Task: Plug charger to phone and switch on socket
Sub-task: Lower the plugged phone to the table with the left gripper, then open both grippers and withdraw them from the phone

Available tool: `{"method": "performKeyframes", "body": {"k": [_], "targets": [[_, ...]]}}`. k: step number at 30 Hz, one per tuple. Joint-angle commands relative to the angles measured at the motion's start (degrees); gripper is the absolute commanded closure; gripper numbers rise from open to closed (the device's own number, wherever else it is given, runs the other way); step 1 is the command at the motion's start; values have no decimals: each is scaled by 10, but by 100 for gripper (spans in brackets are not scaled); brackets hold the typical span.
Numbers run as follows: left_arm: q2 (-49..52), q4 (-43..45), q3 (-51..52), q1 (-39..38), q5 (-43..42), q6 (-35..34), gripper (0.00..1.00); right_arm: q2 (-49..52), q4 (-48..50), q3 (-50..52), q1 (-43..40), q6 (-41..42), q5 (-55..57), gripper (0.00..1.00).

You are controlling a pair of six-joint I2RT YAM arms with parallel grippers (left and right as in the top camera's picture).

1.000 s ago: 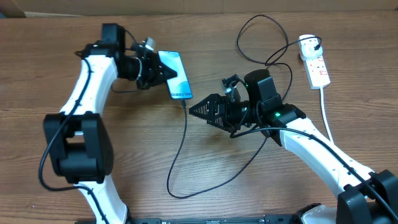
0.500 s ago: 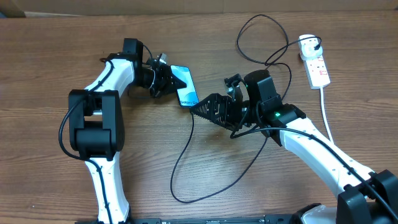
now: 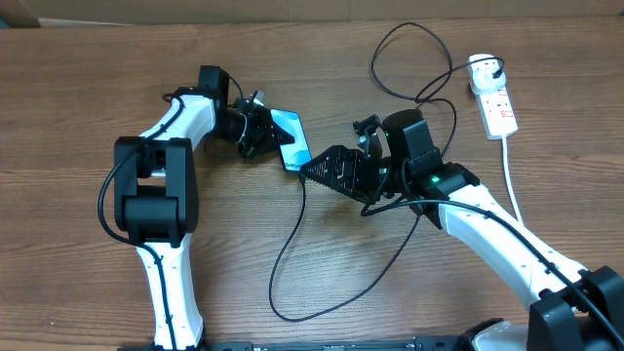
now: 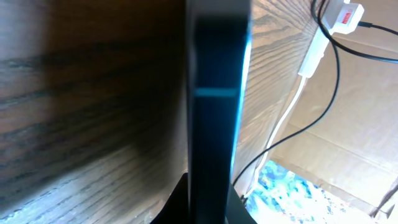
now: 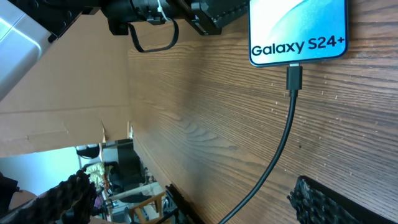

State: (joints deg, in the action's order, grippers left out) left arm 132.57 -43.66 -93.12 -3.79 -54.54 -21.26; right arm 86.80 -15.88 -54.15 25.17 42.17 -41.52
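1. The left gripper [image 3: 255,133] was clenched on the phone [image 3: 291,139], likely setting it down on the bench.
2. The charger [image 5: 294,79] tip met the phone's bottom edge, while the right gripper [image 3: 310,172] gaped empty just beside it.
3. The socket [image 3: 499,109] lay well apart on the bench [image 3: 78,78] (switch position unreadable), and how far the tip was seated could not be told.

arms [image 3: 487,229]: white links, black joints | fingers [image 5: 320,200]: black, ribbed | green LED [image 3: 432,179]
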Motion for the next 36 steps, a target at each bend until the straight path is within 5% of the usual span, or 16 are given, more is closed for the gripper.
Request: {"method": "performKeyframes", "body": {"k": [1, 10, 23, 36], "targets": [[5, 0, -7, -4, -2, -6, 93, -9, 3, -6, -2, -5, 10, 0], [5, -1, -7, -4, 17, -6, 85, -9, 3, -6, -2, -5, 12, 0], [5, -72, -9, 1, 164, 12, 69, -9, -5, -6, -2, -7, 16, 0], [4, -248, -148, 2, 331, 37, 64, -9, -54, -6, -2, -52, 91, 0]]}}
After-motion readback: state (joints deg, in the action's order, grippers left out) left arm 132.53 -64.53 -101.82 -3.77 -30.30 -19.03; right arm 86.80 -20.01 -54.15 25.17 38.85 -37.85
